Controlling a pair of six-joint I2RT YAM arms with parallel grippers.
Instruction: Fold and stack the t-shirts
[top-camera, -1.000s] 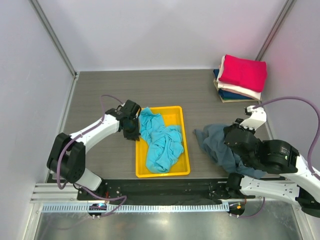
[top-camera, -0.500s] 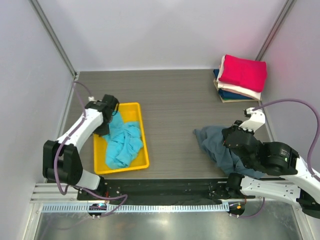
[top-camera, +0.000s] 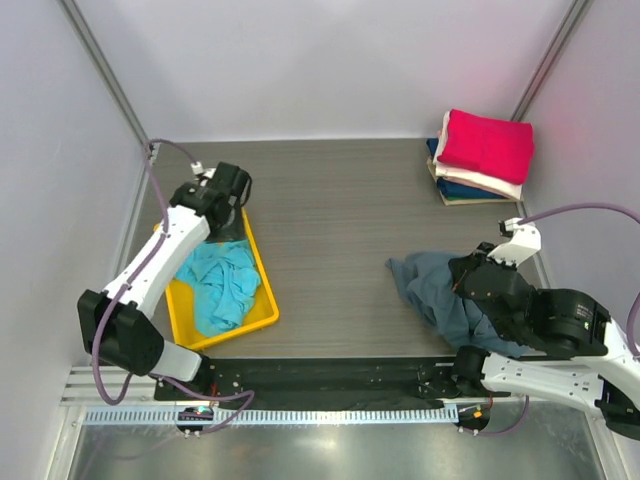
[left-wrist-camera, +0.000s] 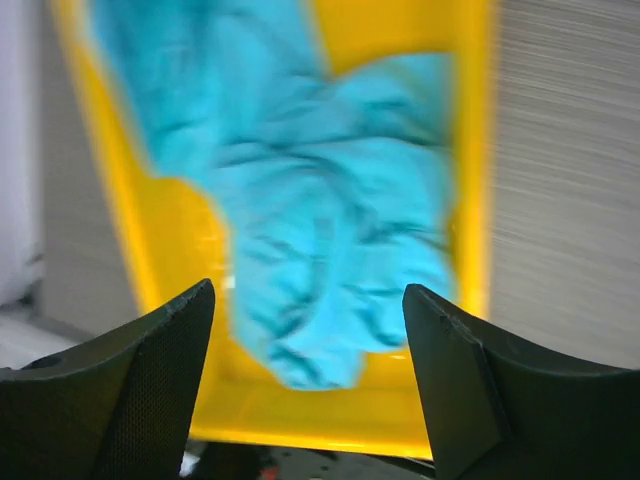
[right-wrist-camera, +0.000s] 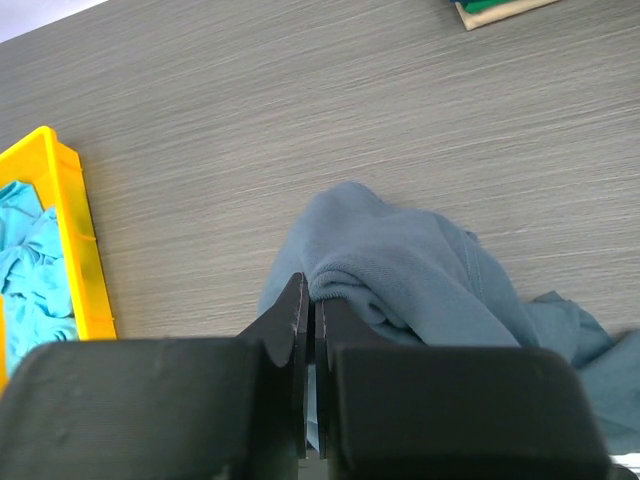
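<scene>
A bright teal t-shirt (top-camera: 218, 285) lies crumpled in a yellow bin (top-camera: 262, 270) at the left of the table. My left gripper (top-camera: 232, 222) hangs open over the bin's far right corner and holds nothing. In the left wrist view the teal t-shirt (left-wrist-camera: 330, 200) shows between the spread fingers (left-wrist-camera: 150, 380). A slate grey-blue t-shirt (top-camera: 430, 285) lies bunched at the right. My right gripper (right-wrist-camera: 312, 330) is shut on a fold of the grey-blue t-shirt (right-wrist-camera: 400, 270). The folded stack at the back right has a crimson t-shirt (top-camera: 488, 143) over a cream one (top-camera: 480, 182) and a navy one (top-camera: 460, 190).
Grey walls close in the table at the left, back and right. The folded stack rests on a thin tan board (top-camera: 470, 199). In the right wrist view, the yellow bin (right-wrist-camera: 75, 230) lies far to the left of the grey-blue t-shirt.
The yellow bin with the teal t-shirt has slid from the table's middle to the left side. My left gripper has opened and drawn back to the bin's far corner. The right arm barely moved.
</scene>
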